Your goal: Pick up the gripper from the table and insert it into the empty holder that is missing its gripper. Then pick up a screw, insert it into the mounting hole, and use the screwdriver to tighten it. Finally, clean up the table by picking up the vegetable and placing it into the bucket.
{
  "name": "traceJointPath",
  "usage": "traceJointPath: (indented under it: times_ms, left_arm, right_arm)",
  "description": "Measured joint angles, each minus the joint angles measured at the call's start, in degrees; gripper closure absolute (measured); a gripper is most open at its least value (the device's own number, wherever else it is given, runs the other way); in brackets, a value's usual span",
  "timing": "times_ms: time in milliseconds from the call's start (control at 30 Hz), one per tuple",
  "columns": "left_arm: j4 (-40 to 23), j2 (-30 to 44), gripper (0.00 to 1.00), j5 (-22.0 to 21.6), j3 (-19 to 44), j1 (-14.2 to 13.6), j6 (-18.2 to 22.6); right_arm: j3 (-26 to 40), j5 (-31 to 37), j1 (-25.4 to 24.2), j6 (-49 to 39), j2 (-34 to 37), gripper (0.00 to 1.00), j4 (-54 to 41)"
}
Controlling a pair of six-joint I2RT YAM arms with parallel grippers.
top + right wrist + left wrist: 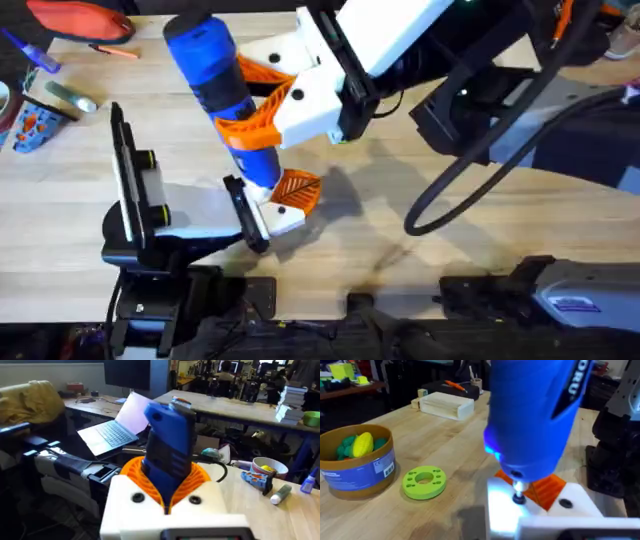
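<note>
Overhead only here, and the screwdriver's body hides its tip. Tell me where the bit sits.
Observer: In the left wrist view the screwdriver has its bit standing on a dark screw head in a white block.
Operator: Check whether it's powered.
Observer: A blue light glows low on its body.
Operator: Find the bucket for me.
Observer: The bucket holds green and yellow toy vegetables; a lime-green disc lies beside it.
</note>
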Motion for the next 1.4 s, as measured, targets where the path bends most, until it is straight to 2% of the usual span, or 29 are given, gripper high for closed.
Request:
traceJointPath:
  times_ms: [667, 900, 1000, 1200, 1267, 1300, 1400]
  left_arm:
    - [-0.02, 0.02, 0.992, -0.04, 0.0, 0.0, -0.07]
    - [0.0, 0.0, 0.992, -0.06, 0.0, 0.0, -0.02]
    - [0.0, 0.0, 0.992, -0.04, 0.0, 0.0, -0.02]
    - [0.0, 0.0, 0.992, -0.04, 0.0, 0.0, -0.02]
    - [0.0, 0.0, 0.992, -0.04, 0.0, 0.0, -0.02]
    - [0.0, 0.0, 0.992, -0.04, 0.0, 0.0, -0.02]
    - [0.0, 0.0, 0.992, -0.04, 0.0, 0.0, -0.02]
  right_arm:
    - [-0.01, 0.39, 0.74, -0.82, 1.51, 0.979, 2.22]
    - [-0.66, 0.94, 0.63, 1.91, 1.5, 0.979, 7.3]
    - [0.77, 1.12, -1.0, 6.15, 1.49, 0.979, 6.94]
    - [12.18, -2.23, -3.04, 7.56, 1.49, 0.979, -5.05]
    - [13.15, -3.12, -3.23, 7.56, 1.49, 0.979, -7.2]
    - [15.28, -4.93, -4.13, 7.55, 1.49, 0.979, -13.21]
    - [18.05, -6.37, -6.14, 7.06, 1.49, 0.979, -20.74]
